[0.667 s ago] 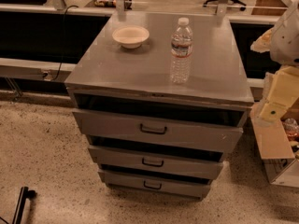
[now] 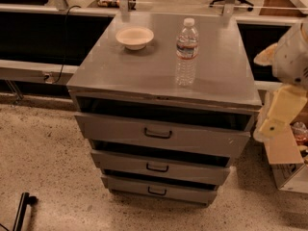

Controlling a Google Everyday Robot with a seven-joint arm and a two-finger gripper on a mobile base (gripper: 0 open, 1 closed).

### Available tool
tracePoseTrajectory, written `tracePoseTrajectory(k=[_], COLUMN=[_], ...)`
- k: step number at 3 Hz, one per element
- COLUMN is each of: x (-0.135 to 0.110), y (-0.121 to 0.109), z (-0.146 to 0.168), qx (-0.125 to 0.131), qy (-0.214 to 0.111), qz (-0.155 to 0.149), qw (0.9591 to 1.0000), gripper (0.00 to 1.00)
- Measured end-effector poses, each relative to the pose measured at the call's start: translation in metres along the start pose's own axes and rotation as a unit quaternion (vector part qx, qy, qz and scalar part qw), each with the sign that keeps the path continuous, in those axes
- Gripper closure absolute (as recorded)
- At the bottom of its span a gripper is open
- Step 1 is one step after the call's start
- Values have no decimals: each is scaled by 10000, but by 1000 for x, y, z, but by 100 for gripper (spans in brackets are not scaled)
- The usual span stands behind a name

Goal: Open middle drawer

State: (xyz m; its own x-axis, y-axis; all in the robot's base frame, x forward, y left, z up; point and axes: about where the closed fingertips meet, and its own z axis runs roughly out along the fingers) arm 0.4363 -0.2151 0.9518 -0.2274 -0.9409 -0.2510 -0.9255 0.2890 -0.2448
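Note:
The grey three-drawer cabinet (image 2: pixel 159 71) stands in the centre. The middle drawer (image 2: pixel 192 170) is the second front down, low and wide, with a small black pull handle (image 2: pixel 157 167) at its centre. A dark gap shows above it. My gripper (image 2: pixel 272 126) hangs at the end of the cream and white arm (image 2: pixel 288 57) at the right edge. It is beside the cabinet's right side, above the level of the cabinet top, and well to the right of the middle drawer's handle. It touches nothing.
A clear water bottle (image 2: pixel 186 52) and a cream bowl (image 2: pixel 134 36) stand on the cabinet top. The taller top drawer (image 2: pixel 202 139) and the slim bottom drawer (image 2: pixel 183 192) flank the middle one. A cardboard box (image 2: pixel 288 170) sits on the floor at the right.
The arm at the right has dropped slightly. The cabinet, drawers, bottle and bowl are as before.

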Motion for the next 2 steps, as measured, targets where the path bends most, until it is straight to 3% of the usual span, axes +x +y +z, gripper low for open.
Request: tracePoseTrajectory(k=[1, 2], x=[7, 24], y=[43, 58], z=[40, 56], qx=[-87, -37], qy=[-636, -833], qz=[6, 170], qw=[9979, 9964], gripper=[0, 0])
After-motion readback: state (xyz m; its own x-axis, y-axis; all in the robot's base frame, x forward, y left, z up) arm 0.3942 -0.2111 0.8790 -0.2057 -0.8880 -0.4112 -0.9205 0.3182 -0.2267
